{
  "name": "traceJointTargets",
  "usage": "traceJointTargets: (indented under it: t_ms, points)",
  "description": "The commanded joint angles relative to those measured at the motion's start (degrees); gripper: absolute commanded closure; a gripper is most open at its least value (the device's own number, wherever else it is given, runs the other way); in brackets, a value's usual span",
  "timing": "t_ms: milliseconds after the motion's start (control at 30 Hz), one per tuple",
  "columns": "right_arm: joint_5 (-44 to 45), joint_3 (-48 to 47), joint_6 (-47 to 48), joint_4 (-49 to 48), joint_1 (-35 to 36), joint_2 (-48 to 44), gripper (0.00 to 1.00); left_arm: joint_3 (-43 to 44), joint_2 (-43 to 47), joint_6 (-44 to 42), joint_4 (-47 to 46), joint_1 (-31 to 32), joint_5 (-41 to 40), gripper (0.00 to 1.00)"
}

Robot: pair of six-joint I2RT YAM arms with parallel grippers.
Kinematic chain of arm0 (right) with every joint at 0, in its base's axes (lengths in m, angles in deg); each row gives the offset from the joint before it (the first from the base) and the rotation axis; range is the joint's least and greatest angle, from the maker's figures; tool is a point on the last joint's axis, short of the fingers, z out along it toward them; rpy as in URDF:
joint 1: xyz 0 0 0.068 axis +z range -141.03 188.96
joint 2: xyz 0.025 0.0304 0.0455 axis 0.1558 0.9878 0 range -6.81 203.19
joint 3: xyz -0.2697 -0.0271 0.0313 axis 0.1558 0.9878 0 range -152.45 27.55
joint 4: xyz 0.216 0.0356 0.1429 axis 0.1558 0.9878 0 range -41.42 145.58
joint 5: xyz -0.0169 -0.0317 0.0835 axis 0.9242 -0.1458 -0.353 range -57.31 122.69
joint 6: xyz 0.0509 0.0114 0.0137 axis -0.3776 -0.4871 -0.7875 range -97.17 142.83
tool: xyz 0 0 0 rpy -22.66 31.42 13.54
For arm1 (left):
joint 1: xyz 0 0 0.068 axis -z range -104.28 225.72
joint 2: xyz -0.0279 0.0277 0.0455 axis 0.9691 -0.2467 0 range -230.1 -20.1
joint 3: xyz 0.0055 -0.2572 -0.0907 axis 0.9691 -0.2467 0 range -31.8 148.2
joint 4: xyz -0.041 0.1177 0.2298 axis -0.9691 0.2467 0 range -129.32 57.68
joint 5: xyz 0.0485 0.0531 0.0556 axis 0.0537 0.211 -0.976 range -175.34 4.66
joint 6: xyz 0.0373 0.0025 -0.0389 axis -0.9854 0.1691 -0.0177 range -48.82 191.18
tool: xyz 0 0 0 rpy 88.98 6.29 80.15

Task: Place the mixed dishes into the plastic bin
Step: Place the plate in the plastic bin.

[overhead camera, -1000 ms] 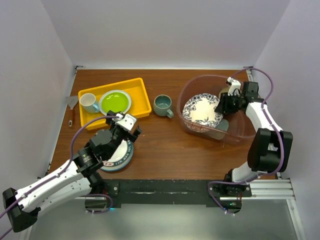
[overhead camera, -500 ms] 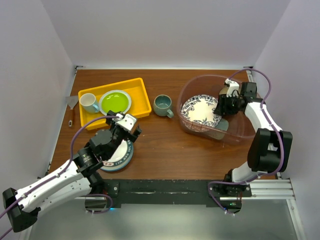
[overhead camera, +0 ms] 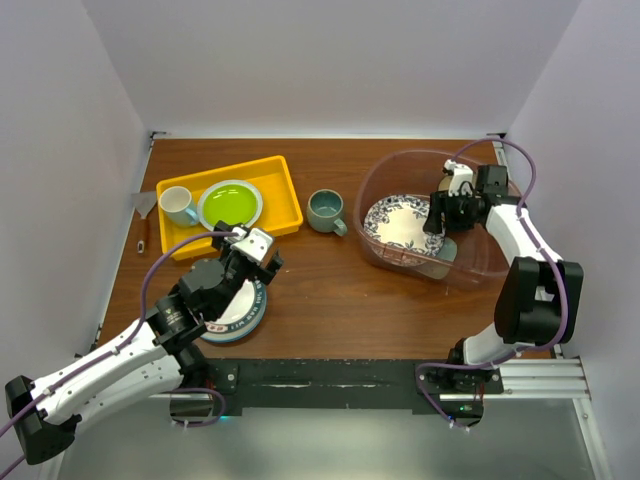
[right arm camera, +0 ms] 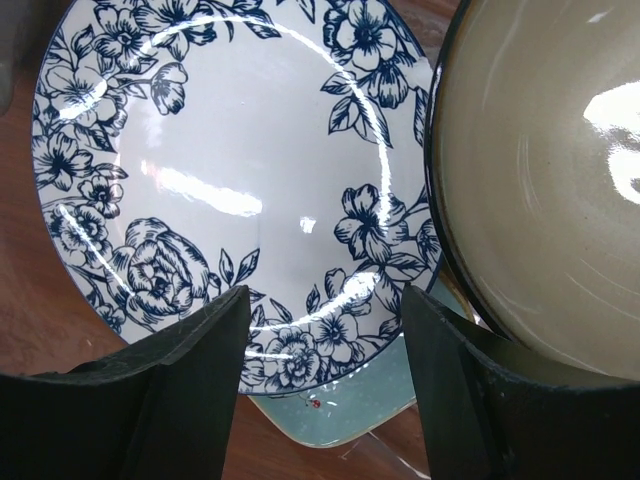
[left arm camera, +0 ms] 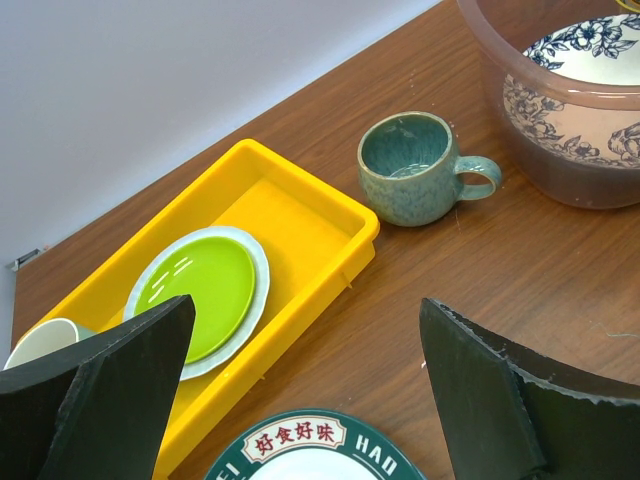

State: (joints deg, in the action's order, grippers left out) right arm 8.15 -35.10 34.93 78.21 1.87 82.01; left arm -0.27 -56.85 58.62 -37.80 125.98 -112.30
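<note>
Top view: left gripper (overhead camera: 248, 258), spread wide over the red-lettered plate (overhead camera: 235, 312), is nearer the mug (overhead camera: 325, 210) standing outside the plastic bin (overhead camera: 372, 180); left wrist: mug ahead-right, handle binward; right wrist: right gripper (right arm camera: 325, 330), parted, empty, over the binned blue-patterned plate (right arm camera: 220, 180).

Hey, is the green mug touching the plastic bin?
Apart. The top external view shows bare table between the mug and the plastic bin; the left wrist view shows that gap too.
</note>
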Motion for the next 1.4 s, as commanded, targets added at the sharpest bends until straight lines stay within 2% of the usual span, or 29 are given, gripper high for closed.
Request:
traceJointTargets:
  t_ms: [0, 500, 867, 1367]
  points:
    - [0.98, -0.01, 1.35, -0.36, 0.41, -2.24, 0.34, 0.55, 0.54, 0.78, -1.61, -0.34, 0.68, 0.0]
    - [-4.11, -0.98, 6.62, 4.56, 0.41, -8.83, 0.24, 0.46, 0.54, 0.69, -1.61, -0.51, 0.59, 0.0]
    - [-8.77, -1.42, 8.03, 6.41, 0.41, -14.81, 0.21, 0.55, 0.45, 0.69, -1.61, -0.78, 0.59, 0.0]
    - [-21.5, 1.13, 7.5, 3.34, -1.87, -25.53, 0.19, 0.55, -0.78, 0.87, -1.61, -1.22, 0.51, 0.0]
